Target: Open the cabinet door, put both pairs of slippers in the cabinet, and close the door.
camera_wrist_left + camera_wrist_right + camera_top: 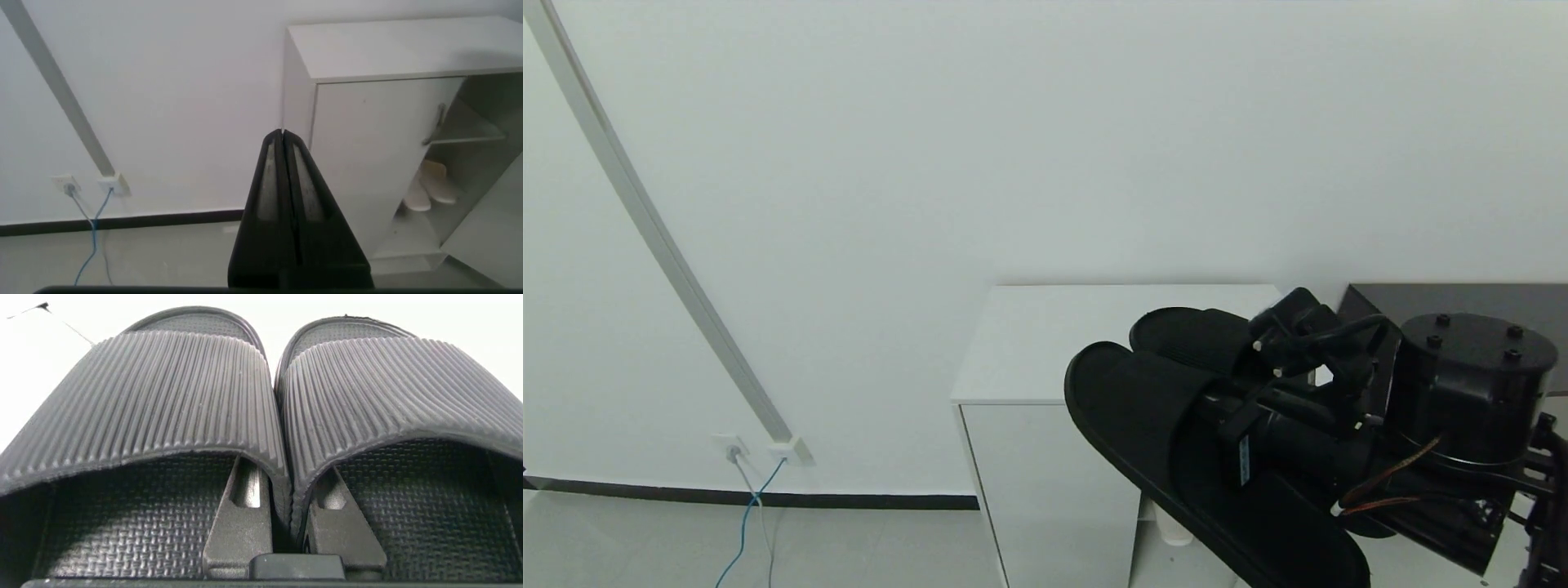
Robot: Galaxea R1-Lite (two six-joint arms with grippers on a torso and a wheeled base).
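A pair of black slippers (1143, 408) hangs side by side in the air in front of the white cabinet (1045, 343). My right gripper (282, 498) is shut on their two touching inner walls, with one finger (241, 514) under each ribbed strap (147, 400). The cabinet (368, 163) has its left door closed, with a metal handle (434, 126). Its right side stands open. A light-coloured pair of slippers (431, 186) lies on the lower shelf inside. My left gripper (283, 140) is shut on nothing, held off to the cabinet's left, above the floor.
A grey conduit (654, 229) runs slantwise down the white wall to two sockets (760, 449), from which a blue cable (747, 523) drops to the floor. A dark surface (1462, 298) adjoins the cabinet's right side. Open floor lies left of the cabinet.
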